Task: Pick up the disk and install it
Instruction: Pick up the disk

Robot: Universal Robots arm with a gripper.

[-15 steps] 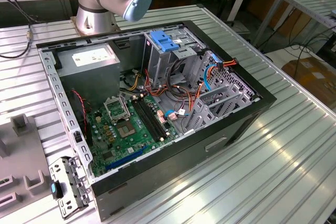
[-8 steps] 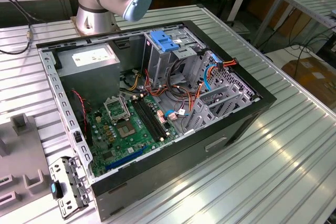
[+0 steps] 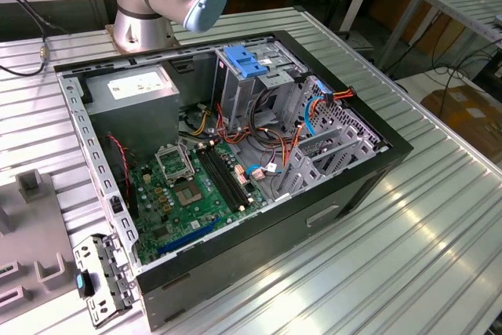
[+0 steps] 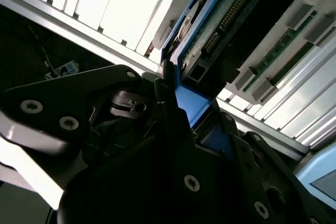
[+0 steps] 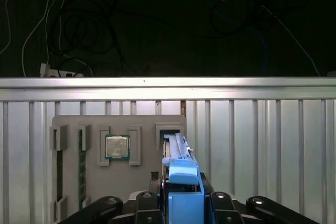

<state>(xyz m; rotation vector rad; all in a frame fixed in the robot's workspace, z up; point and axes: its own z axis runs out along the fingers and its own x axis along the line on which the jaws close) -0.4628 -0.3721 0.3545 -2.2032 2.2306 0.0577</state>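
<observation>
In both wrist views the disk (image 5: 176,153) stands on its thin edge between my gripper's black fingers (image 5: 149,203). Its blue plastic frame (image 5: 185,195) sits right at the gripper (image 5: 184,208), which is shut on the disk. The disk's far end lies over a rectangular slot in a grey holder plate (image 5: 147,174). In the second wrist view the disk's green circuit-board side (image 4: 226,22) and blue edge (image 4: 190,103) show, clamped in the gripper (image 4: 194,111). The open computer case (image 3: 369,170) lies on the ribbed metal table in the exterior view.
The holder plate also carries a processor chip (image 5: 116,146) and a memory stick (image 5: 81,166). Inside the case are a grey power-supply box (image 3: 133,88), a blue latch plate (image 3: 247,60) on the drive cage, the motherboard (image 3: 192,194) and loose cables. The arm's base (image 3: 145,13) stands behind the case.
</observation>
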